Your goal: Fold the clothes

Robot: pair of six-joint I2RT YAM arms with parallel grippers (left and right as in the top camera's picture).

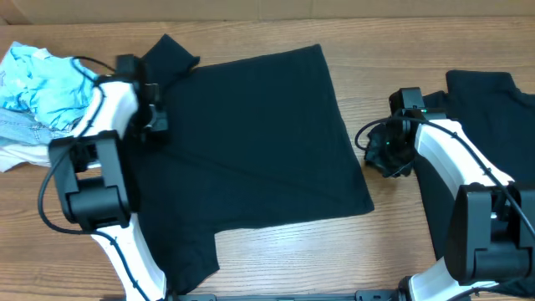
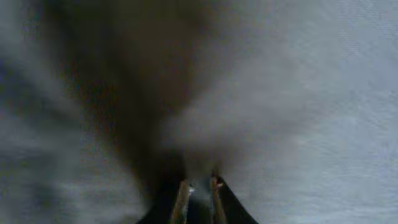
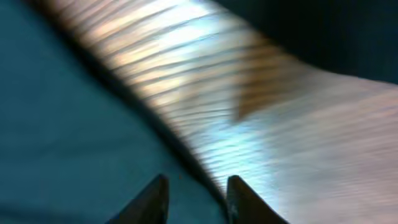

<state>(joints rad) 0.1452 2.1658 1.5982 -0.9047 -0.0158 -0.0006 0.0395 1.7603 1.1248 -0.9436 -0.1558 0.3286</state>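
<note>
Wood-grain table (image 1: 284, 251), two arms at its near side. One black T-shirt (image 1: 251, 142) lies spread at centre. A second black T-shirt (image 1: 489, 104) sits at the right edge, and a heap of pale blue clothes (image 1: 38, 84) at far left.

- Left gripper (image 1: 155, 117): down on the centre shirt's left side, just below a sleeve. Its wrist view is blurred, with a narrow gap between the fingers (image 2: 182, 202), so I cannot tell whether cloth is pinched.
- Right gripper (image 1: 378, 152): fingers parted, nothing held.
- Key relation: the centre shirt's right edge runs far-to-near just inboard of the right gripper. That arm is probably nearer for regripping it.
</note>
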